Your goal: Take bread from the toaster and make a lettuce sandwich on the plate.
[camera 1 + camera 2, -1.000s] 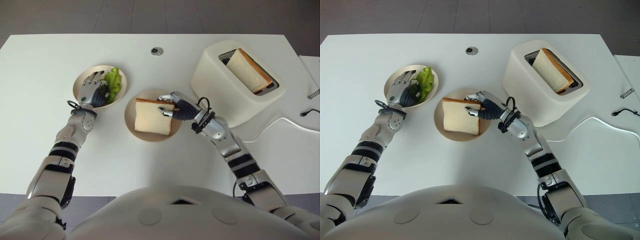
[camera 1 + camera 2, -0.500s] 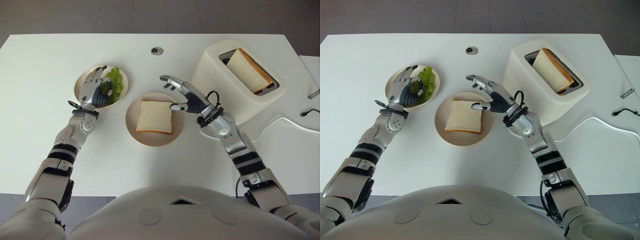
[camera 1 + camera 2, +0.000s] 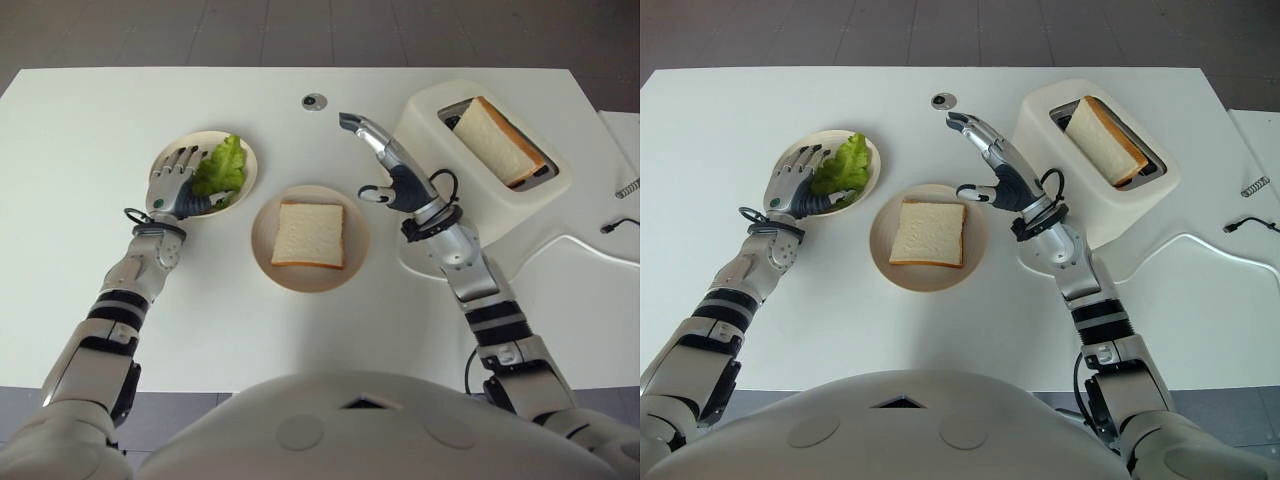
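One slice of bread (image 3: pixel 309 233) lies flat on the beige plate (image 3: pixel 355 262) at the table's middle. A second slice (image 3: pixel 498 140) stands in a slot of the white toaster (image 3: pixel 430 175) at the right. My right hand (image 3: pixel 385 170) hangs open and empty between plate and toaster, fingers stretched toward the far edge. At the left, a small beige dish (image 3: pixel 240 192) holds the green lettuce (image 3: pixel 220 165). My left hand (image 3: pixel 172 185) is at the dish's near-left rim, thumb and fingers open at the leaf's left side.
The toaster's white cord (image 3: pixel 560 243) runs along the table to the right. A dark cable end (image 3: pixel 608 227) and a small metal spring (image 3: pixel 627 187) lie at the right edge. A round metal insert (image 3: pixel 315 101) sits near the far edge.
My right hand let go of the slice, leaving it flat on the plate, then opened and rose toward the toaster. My left hand opened a little wider and shifted slightly left.
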Robot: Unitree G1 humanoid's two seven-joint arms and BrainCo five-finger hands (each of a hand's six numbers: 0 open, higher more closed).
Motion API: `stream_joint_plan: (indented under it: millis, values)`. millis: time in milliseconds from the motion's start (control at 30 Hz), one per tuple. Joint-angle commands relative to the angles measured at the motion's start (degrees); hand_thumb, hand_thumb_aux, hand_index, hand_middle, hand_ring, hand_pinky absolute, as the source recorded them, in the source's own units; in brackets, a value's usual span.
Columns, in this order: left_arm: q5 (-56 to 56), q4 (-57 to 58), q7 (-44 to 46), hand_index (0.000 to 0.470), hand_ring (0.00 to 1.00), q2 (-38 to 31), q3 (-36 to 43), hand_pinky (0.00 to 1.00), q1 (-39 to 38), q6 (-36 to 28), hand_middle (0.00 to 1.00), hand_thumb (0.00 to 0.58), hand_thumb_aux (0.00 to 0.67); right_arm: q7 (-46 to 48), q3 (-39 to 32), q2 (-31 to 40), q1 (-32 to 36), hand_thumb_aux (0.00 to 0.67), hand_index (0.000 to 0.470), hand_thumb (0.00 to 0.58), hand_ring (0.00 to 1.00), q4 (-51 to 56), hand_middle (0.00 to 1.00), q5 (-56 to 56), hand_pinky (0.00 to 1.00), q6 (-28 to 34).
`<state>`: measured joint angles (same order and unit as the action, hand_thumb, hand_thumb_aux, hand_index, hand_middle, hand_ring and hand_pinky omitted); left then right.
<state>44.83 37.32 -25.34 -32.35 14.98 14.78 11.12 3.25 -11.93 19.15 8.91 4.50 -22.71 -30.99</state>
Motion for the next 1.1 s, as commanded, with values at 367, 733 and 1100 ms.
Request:
stream_joint_plan:
  millis: [367, 733, 1100]
  values:
    - [-0.8, 6.8, -1.7, 0.470, 0.00, 1.0, 4.0, 0.00, 3.2, 3.0, 0.00, 0.580, 0.670, 0.3, -0.8, 0.1, 0.4, 0.000, 0.000, 0.000, 0.00, 1.2, 0.00, -0.6, 0.00, -0.2]
    - [-6.6, 2.0, -3.2, 0.470, 0.00, 0.6, 1.2, 0.00, 1.8, 10.4, 0.00, 0.580, 0.670, 0.1, -0.7, -0.1, 0.4, 0.000, 0.000, 0.000, 0.00, 1.3, 0.00, -0.2, 0.00, -0.4]
    - [1.0, 2.6, -5.4, 0.188, 0.00, -1.2, 2.7, 0.00, 1.7, 0.7, 0.00, 0.371, 0.268, -0.1, -0.7, -0.2, 0.3, 0.000, 0.000, 0.000, 0.00, 2.1, 0.00, -0.2, 0.00, -0.7]
